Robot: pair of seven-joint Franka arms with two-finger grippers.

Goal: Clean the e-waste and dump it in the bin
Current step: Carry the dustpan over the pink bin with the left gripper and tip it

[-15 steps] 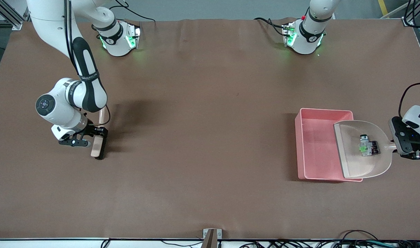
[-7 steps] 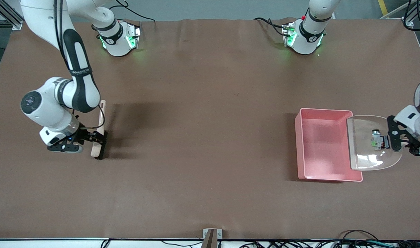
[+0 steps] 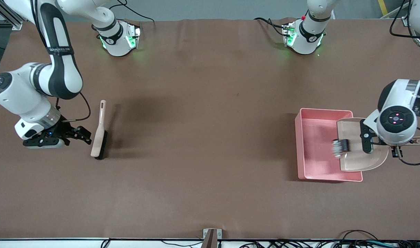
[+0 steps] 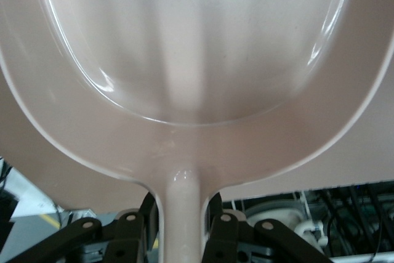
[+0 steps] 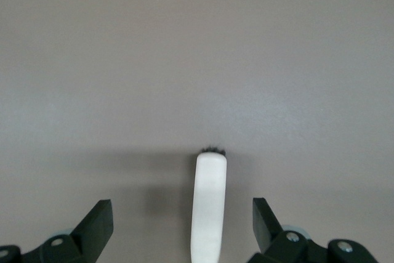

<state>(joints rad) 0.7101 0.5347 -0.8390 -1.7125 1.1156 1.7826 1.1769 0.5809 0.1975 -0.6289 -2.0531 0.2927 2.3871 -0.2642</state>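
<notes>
The pink bin stands near the left arm's end of the table. My left gripper is shut on the handle of the beige dustpan and holds it tilted over the bin. The left wrist view shows my left gripper on that handle below the pan's scoop. The e-waste, a blurred light part and a dark part, is at the pan's lip over the bin. My right gripper is open and empty beside the brush.
The brush lies on the brown table cover near the right arm's end. In the right wrist view its pale handle lies between the open fingers of my right gripper. Cables hang at the table's near edge.
The left arm has tipped the dustpan toward the bin, and the e-waste slid from the pan's back to its lip. My right gripper let go of the brush and drew away from it.
</notes>
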